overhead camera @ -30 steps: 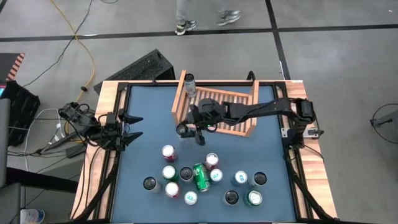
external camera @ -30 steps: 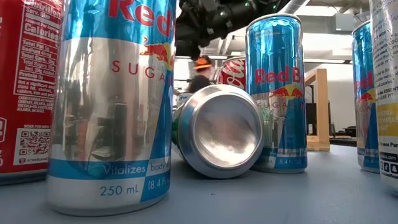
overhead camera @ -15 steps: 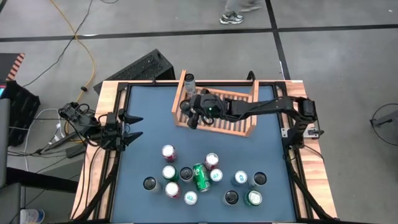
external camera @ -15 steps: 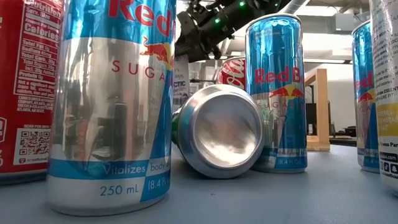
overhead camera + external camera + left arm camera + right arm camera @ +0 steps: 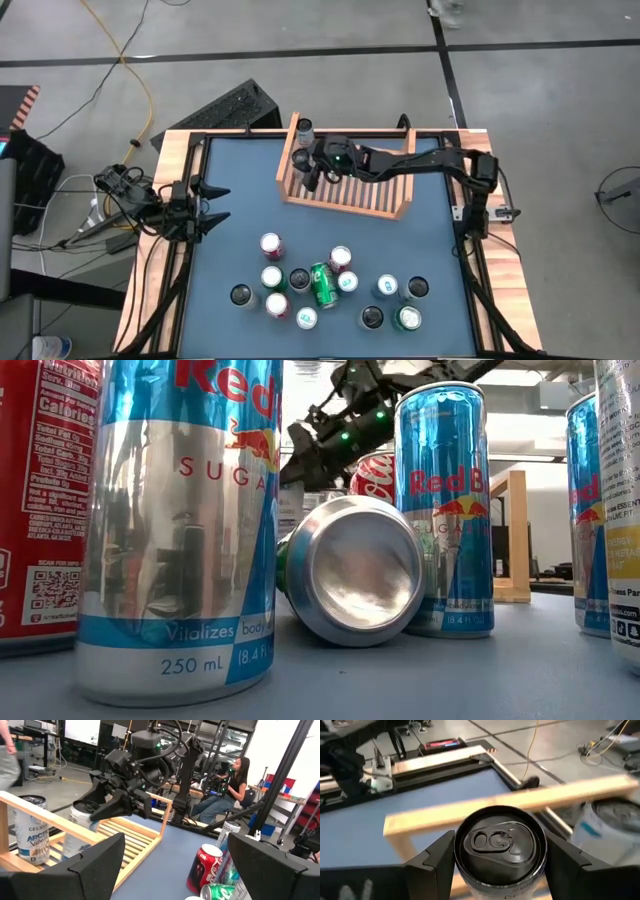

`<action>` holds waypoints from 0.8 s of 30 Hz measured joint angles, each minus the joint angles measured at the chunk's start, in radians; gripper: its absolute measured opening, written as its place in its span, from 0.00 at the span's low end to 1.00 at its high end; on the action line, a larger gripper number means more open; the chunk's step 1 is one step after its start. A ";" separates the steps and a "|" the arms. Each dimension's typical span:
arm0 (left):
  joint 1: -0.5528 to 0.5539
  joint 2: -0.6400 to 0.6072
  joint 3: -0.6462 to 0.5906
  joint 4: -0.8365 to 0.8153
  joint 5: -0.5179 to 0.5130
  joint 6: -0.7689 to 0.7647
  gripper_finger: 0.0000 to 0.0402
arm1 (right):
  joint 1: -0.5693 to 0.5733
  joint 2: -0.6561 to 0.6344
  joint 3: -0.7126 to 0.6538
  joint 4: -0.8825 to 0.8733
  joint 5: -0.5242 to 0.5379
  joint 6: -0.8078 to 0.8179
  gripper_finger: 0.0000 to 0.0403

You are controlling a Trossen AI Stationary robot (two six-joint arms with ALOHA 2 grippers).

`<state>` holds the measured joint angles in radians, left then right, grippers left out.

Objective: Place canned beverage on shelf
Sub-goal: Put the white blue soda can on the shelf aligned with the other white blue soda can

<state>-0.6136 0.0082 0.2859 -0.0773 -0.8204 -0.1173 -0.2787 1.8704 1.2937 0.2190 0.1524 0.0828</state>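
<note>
The shelf (image 5: 370, 195) is a light wooden slatted tray at the table's far middle. A white can (image 5: 304, 129) stands upright in its far left corner, also in the left wrist view (image 5: 30, 827). My right gripper (image 5: 308, 170) reaches in from the table's right and is shut on a dark-topped canned beverage (image 5: 495, 842) above the shelf's left part, beside that white can. My left gripper (image 5: 218, 203) waits open at the table's left edge, with nothing between its fingers. My right gripper pinches the canned beverage's side walls (image 5: 457, 855) between its two fingers, just below the top rim. The fingers (image 5: 437, 865) come from the table's right, slanting slightly down. The can (image 5: 82, 817) stands upright in the hold; the shelf's wall hides its bottom.
Several upright cans and one green can (image 5: 323, 285) on its side crowd the table's near half. In the low view these cans (image 5: 180, 520) fill the foreground. The shelf's right part holds no cans. A seated person (image 5: 235, 785) is in the room beyond.
My right gripper has carried the can from in front of the shelf's near left corner toward the table's far edge, over the low rim and into the shelf's left part. The gripper has turned on the way and has stayed shut on the can.
</note>
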 joint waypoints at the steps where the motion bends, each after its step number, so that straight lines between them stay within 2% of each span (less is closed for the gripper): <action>1: 0.000 0.000 0.000 -0.001 0.000 0.000 0.85 | -0.004 0.001 -0.018 0.040 -0.001 0.005 0.58; 6: 0.000 0.000 0.000 0.000 -0.003 0.000 0.85 | -0.029 0.004 -0.053 0.113 0.000 0.015 0.58; 14: 0.000 0.000 0.000 0.000 -0.003 0.000 0.85 | -0.081 0.002 -0.056 0.118 -0.022 0.023 0.58; 19: 0.000 0.000 0.000 0.000 -0.003 0.000 0.85 | -0.120 0.002 -0.056 0.115 -0.098 0.055 0.58; 24: 0.000 0.000 0.000 0.000 -0.003 0.006 0.85 | -0.131 0.002 -0.056 0.102 -0.103 0.056 0.58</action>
<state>-0.6136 0.0082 0.2859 -0.0776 -0.8236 -0.1112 -0.4099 1.8729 1.2381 0.3206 0.0492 0.1387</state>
